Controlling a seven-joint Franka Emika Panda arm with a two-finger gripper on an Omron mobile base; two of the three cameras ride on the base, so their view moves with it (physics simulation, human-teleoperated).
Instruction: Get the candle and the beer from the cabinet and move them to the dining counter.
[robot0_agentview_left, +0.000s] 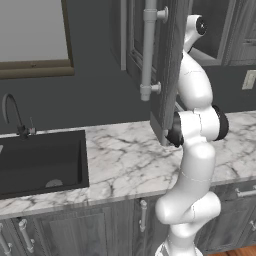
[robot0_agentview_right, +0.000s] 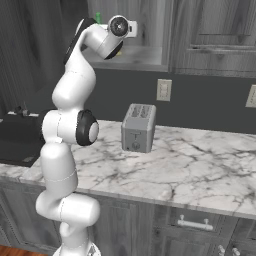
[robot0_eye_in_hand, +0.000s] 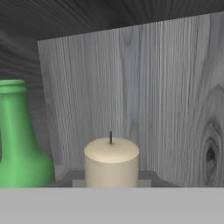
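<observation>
Hand view: candle dead ahead, up in the cabinet.
Closest to the hand sits the cream candle (robot0_eye_in_hand: 111, 162) with its dark wick upright, the green beer (robot0_eye_in_hand: 17, 140) just beside it at the left, and the grey wood-grain back wall of the cabinet (robot0_eye_in_hand: 144, 87) behind both. From the right base view, the white arm reaches up over the marble tabletop (robot0_agentview_right: 190, 170) into the open cabinet, a sliver of green bottle showing past its wrist; a silver toaster (robot0_agentview_right: 138, 127) stands on the marble near the wall. Whether the tool is clamped on the candle I cannot tell; its tips are hidden.
</observation>
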